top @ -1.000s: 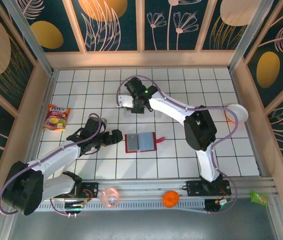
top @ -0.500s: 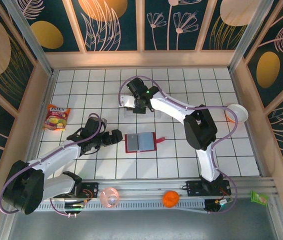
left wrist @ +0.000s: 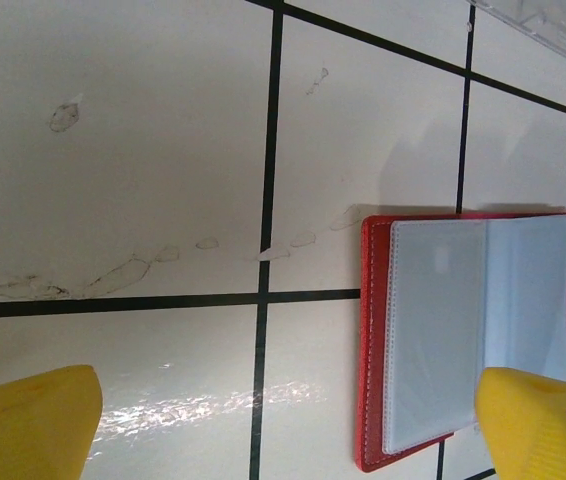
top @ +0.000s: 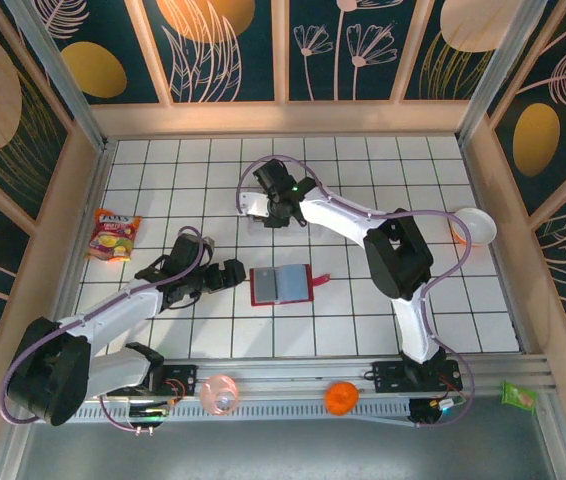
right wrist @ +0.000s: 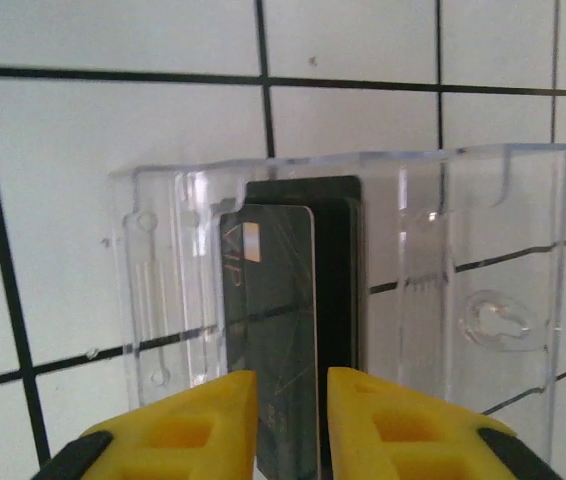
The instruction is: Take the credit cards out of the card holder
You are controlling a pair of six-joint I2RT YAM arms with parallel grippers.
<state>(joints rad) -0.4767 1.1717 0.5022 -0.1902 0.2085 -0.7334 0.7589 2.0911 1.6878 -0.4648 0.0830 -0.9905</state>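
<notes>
The right gripper (right wrist: 285,415) is slightly open over the tray (right wrist: 483,250), well beyond the open holder (top: 281,285); the left gripper (left wrist: 293,420) is spread.

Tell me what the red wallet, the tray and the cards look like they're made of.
The card holder looks like red leather or imitation leather, stitched along its edge, with matte grey-blue plastic pockets. The tray is clear hard plastic: grid lines show through it. The credit cards look like dark glossy plastic; the right tool grips none.
</notes>
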